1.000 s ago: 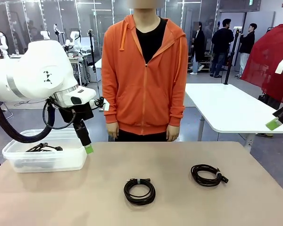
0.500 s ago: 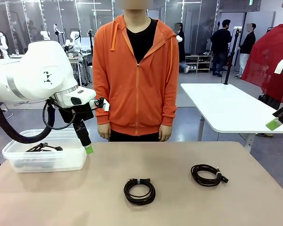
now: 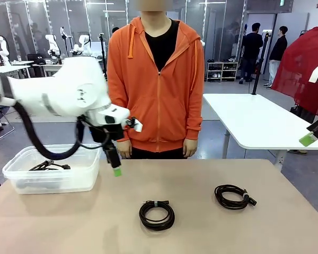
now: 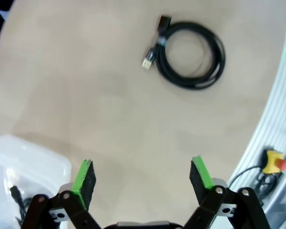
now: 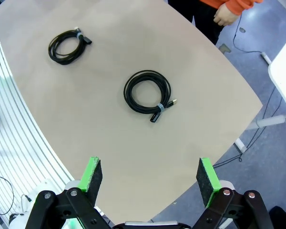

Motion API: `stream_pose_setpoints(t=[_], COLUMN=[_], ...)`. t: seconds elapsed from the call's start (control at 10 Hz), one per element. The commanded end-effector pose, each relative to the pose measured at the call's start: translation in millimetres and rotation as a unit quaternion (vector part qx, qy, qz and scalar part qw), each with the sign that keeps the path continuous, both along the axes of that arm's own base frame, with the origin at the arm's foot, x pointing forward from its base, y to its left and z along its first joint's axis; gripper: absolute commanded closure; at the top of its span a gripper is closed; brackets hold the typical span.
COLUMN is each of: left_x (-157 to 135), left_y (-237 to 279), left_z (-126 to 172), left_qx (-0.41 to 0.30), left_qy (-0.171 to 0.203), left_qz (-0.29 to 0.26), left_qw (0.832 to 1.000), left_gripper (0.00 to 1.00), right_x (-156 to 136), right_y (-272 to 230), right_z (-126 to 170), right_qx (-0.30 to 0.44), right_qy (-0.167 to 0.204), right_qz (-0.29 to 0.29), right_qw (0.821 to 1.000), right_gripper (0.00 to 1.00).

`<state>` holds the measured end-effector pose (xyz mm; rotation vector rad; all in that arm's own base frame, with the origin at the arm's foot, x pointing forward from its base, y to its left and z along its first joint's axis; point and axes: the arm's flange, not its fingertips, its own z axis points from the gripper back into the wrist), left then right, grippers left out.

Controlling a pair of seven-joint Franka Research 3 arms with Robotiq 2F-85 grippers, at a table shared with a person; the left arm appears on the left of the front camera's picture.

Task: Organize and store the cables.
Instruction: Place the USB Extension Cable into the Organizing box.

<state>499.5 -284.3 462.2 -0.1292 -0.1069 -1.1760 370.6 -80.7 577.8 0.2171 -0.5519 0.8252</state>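
**Left arm has left the bin and is heading for the middle coil**

My workspace is a tan table (image 3: 69,227) in an open lab hall. A person in an orange hoodie (image 3: 156,79) stands at its far edge with arms hanging down.

At the far left is the clear plastic bin (image 3: 21,182), with one stored cable (image 3: 49,165) already lying inside.

A second ago my left gripper (image 4: 143,179) hung at the bin's right rim. The arm has since swung toward the table's centre, and the gripper now hovers over bare tabletop just beside the bin. Its wrist view shows both green pads spread wide with nothing between them, so it is released and empty. I take this to mean the drop-off is finished and the next pick is starting.

The middle cable coil (image 3: 157,214) is the likely target. It lies flat near my edge of the table, bound with a small tie, and has not moved. It sits ahead of the spread fingers in the wrist view but well apart from them, so the arm needs more travel and a descent.

The right cable coil (image 3: 233,196) also lies where it was, apart from the middle one.

At the far right, my right gripper (image 5: 150,179) has stayed high beyond the table's edge. Its fingers are splayed and hold nothing.

That leaves one cable stored and two to go.
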Motion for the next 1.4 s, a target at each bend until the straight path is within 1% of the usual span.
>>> stream_pose_setpoints(t=[0.0,0.1,0.2,0.3,0.5,0.6,0.7,1.0,1.3], left_x=[18.6,18.9,23.3,24.0,21.8,21.7,21.8,20.6,22.8], left_y=[-31.8,-45.3,-61.5,-73.3,-87.0,-93.4,-100.2,-121.2,-137.3], left_z=[-10.3,-21.0,-35.5,-47.7,-66.4,-80.5,-90.5,-112.8,-134.3], left_qx=[0.029,0.032,0.042,0.053,0.053,0.057,0.056,0.046,0.044], left_qy=[0.014,0.014,0.006,0.013,0.0,-0.001,-0.014,-0.032,-0.024], left_qz=[-0.01,-0.037,-0.06,-0.081,-0.11,-0.126,-0.132,-0.147,-0.149], left_qw=[0.999,0.999,0.997,0.995,0.993,0.99,0.99,0.988,0.988], left_gripper=[0.0,0.0,0.0,0.0,0.0,0.0,0.0,0.0,0.0], right_x=[-2.0,-2.0,-2.0,-2.0,-2.0,-2.0,-2.0,-2.0,-2.0], right_y=[0.3,0.3,0.3,0.3,0.3,0.3,0.3,0.3,0.3], right_z=[-2.4,-2.4,-2.4,-2.4,-2.4,-2.4,-2.4,-2.4,-2.4], right_qx=[0.004,0.004,0.004,0.004,0.004,0.004,0.004,0.004,0.004], right_qy=[-0.005,-0.005,-0.005,-0.005,-0.005,-0.005,-0.005,-0.005,-0.005], right_qz=[-0.001,-0.001,-0.001,-0.001,-0.001,-0.001,-0.001,-0.001,-0.001], right_qw=[1.0,1.0,1.0,1.0,1.0,1.0,1.0,1.0,1.0], right_gripper=[0.0,0.0,0.0,0.0,0.0,0.0,0.0,0.0,0.0])
